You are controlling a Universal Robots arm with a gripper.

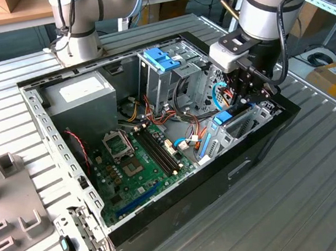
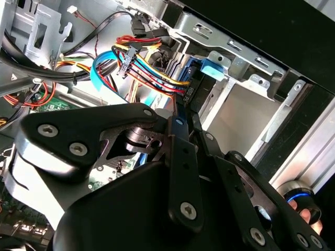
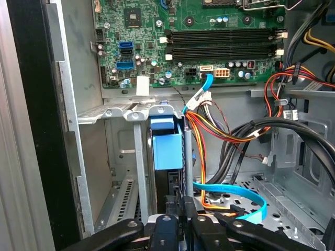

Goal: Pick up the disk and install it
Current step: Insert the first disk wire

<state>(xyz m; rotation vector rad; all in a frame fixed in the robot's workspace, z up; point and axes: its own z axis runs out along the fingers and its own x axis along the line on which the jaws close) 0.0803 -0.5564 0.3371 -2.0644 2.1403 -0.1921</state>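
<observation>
Claw [image 3: 178, 209]: black fingers pressed onto the disk's edge, at first wrist view's lower centre | disk [image 3: 166, 144]: upright in the bay slot, blue carrier showing | arm [image 1: 275, 0]: reaching down from exterior view's upper right into the computer case [image 1: 68, 169] | counter [image 1: 325, 191]: ribbed metal

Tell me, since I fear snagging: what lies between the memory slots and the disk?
In the first wrist view, a blue cable and orange-yellow wires cross between the memory slots and the disk.
</observation>
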